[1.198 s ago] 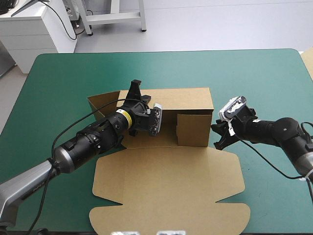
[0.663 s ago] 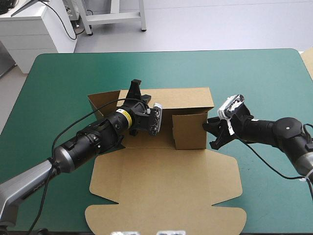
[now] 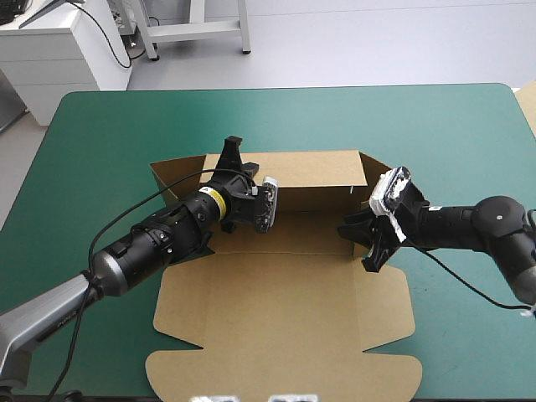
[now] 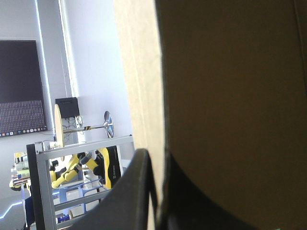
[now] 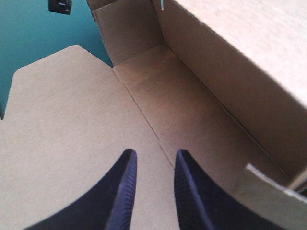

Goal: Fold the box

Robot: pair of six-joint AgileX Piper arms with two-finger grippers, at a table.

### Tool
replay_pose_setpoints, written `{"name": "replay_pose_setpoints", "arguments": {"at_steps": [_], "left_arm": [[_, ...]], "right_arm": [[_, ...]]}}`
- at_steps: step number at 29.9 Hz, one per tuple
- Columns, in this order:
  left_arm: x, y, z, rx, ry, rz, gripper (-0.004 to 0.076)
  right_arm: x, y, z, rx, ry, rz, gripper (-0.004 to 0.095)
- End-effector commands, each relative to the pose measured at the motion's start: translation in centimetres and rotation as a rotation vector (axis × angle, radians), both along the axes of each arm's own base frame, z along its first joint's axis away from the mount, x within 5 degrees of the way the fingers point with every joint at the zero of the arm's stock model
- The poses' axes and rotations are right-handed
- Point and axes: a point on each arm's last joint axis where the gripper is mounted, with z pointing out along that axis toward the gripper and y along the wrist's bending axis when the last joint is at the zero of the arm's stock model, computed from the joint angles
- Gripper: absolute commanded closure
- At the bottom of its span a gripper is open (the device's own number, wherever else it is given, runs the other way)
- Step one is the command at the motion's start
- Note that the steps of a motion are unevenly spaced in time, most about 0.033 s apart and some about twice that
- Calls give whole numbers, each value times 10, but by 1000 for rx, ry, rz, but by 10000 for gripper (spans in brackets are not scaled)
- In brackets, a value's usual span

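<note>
Box (image 3: 285, 276) sits in the middle of the table (image 3: 100, 167), long axis left-right. Lid panel (image 3: 285, 343) lies flat toward the robot, back wall (image 3: 314, 172) is up. Left gripper (image 4: 153, 158) is clamped on that wall near its left end. Right gripper (image 5: 153, 155) is over the floor panel (image 5: 192, 120) at the right end, fingers slightly parted, holding nothing. Right-end flap (image 3: 374, 167) splays outward just beyond it and looks loose, though that's hard to confirm. Right arm is nearer, so I'd expect it to sweep the flap inward.
</note>
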Motion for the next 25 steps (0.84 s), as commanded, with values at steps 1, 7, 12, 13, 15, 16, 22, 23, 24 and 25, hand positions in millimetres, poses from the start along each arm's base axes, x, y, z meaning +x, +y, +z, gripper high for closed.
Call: {"name": "replay_pose_setpoints", "arguments": {"at_steps": [1, 7, 12, 13, 15, 16, 22, 23, 24, 25], "left_arm": [[-2, 0, -2, -14, 45, 29, 731], [-2, 0, -3, -11, 46, 32, 731], [-2, 0, -3, -8, 49, 36, 731], [-2, 0, -3, -8, 49, 36, 731], [-2, 0, -3, -8, 49, 36, 731], [-2, 0, -3, -8, 49, 36, 731], [-2, 0, -3, -8, 49, 36, 731], [-2, 0, -3, -9, 48, 35, 731], [-2, 0, -3, -9, 48, 35, 731], [-2, 0, -3, -9, 48, 35, 731]], "right_arm": [[-8, 0, 38, 44, -89, -12, 648], [-4, -10, 90, 25, -222, -195, 654], [2, -20, 130, 60, -362, -355, 670], [4, -23, 138, 77, -391, -398, 705], [7, -27, 149, 115, -431, -479, 776], [10, -31, 154, 135, -456, -529, 823], [20, -39, 159, 195, -491, -658, 927], [23, -39, 157, 197, -484, -664, 927], [26, -39, 155, 196, -471, -665, 927], [30, -39, 152, 197, -456, -668, 927]]}}
